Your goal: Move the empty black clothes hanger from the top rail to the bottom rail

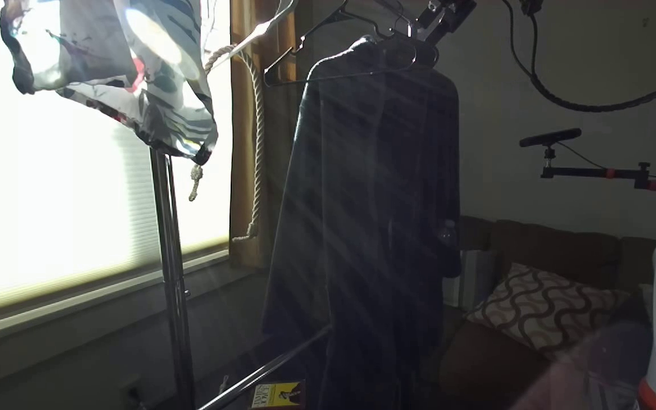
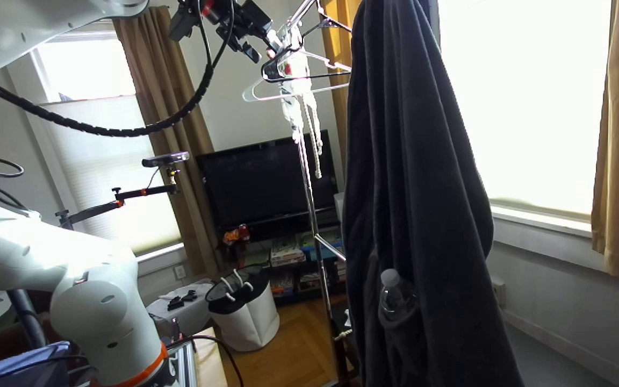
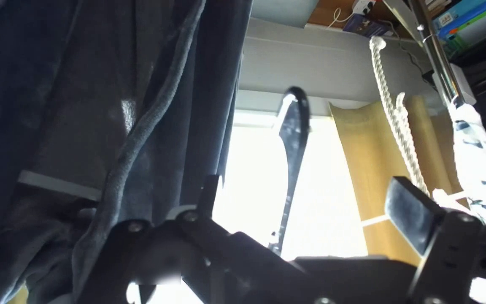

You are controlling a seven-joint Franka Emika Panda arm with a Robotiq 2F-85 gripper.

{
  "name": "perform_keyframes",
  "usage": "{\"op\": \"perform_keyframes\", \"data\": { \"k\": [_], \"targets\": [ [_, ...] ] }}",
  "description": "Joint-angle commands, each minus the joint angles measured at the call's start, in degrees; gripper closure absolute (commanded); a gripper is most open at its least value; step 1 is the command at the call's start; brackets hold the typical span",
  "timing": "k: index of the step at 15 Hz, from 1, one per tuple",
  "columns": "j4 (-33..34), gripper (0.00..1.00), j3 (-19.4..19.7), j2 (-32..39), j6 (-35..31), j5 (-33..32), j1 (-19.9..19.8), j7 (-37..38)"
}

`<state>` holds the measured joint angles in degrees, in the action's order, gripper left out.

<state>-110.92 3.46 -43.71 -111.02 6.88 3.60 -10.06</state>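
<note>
The black hanger [image 1: 325,21] hangs beside the dark robe, and its rounded end [image 2: 271,70] shows in an exterior view. In the wrist view the hanger [image 3: 297,126] stands edge-on between my spread fingers, with a gap on both sides. My gripper [image 3: 310,207] is open and empty; in both exterior views it [image 1: 427,28] [image 2: 265,49] is at the hanger's near end. The top rail [image 2: 301,12] glints just above the hanger; the hook's contact with it is hard to see. The bottom rail [image 1: 274,364] [image 2: 330,248] is low down, partly hidden by the robe.
The dark robe [image 1: 373,199] [image 2: 422,188] hangs close beside the hanger, a bottle [image 2: 394,295] in its pocket. A white hanger [image 2: 256,95] hangs behind. A patterned garment [image 1: 151,74] with ropes [image 1: 257,142] hangs by the upright pole [image 1: 171,256].
</note>
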Motion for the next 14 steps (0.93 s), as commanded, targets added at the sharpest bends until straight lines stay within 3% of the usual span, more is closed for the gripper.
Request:
{"op": "perform_keyframes", "data": {
  "k": [1,6,14],
  "targets": [
    [0.2,0.00,-0.9,0.7,-2.5,-1.6,-0.1,-0.5],
    [1.7,0.00,0.1,4.1,-1.0,-3.6,-1.6,0.3],
    [5.5,0.00,2.0,8.2,10.0,-2.6,-1.8,-0.1]
  ]
}}
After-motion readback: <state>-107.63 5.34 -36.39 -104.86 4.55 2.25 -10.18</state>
